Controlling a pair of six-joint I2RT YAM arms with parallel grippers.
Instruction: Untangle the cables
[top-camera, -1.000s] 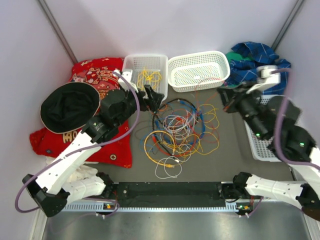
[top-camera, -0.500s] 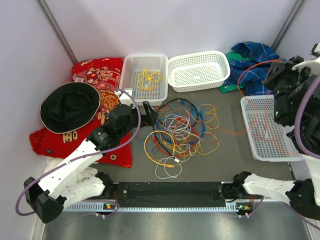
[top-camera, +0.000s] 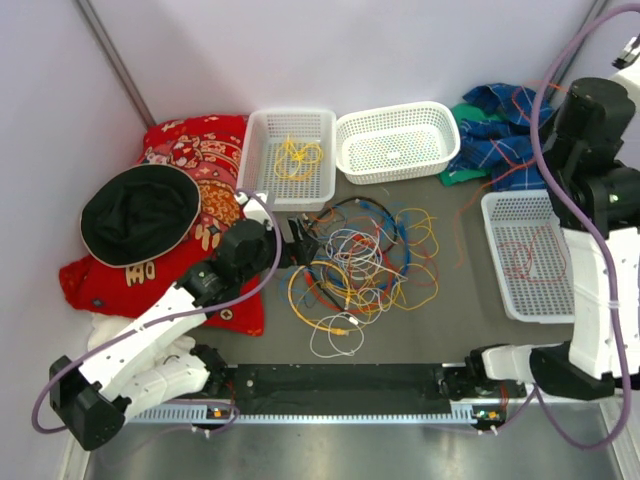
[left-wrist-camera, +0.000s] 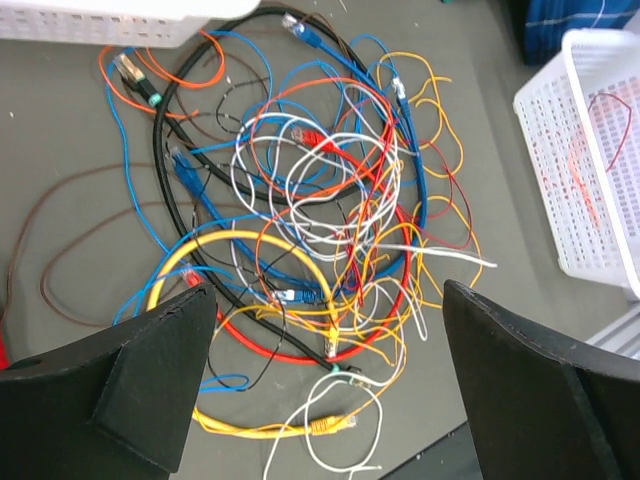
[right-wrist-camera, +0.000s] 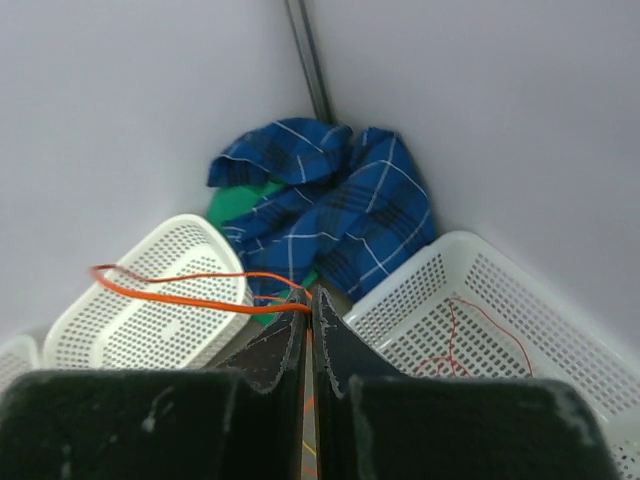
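Sorting looks mid-step: the right gripper (right-wrist-camera: 310, 312), jaws pinched together on one thin orange wire (right-wrist-camera: 180, 290), holds it high above the white basket (right-wrist-camera: 520, 300) on the right, where a red wire (right-wrist-camera: 470, 335) already lies. Its loose end seems to trail downward, though that is faint from above. Next, lower it and let go over that basket. The left gripper (left-wrist-camera: 325, 300) hangs wide open and empty over the tangled cables (left-wrist-camera: 310, 220) at the centre.

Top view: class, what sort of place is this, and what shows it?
Probably a robot lab test cell: plain walls enclose a grey table, two robot arms are bolted at its near edge, and tangled cables and white baskets look staged.
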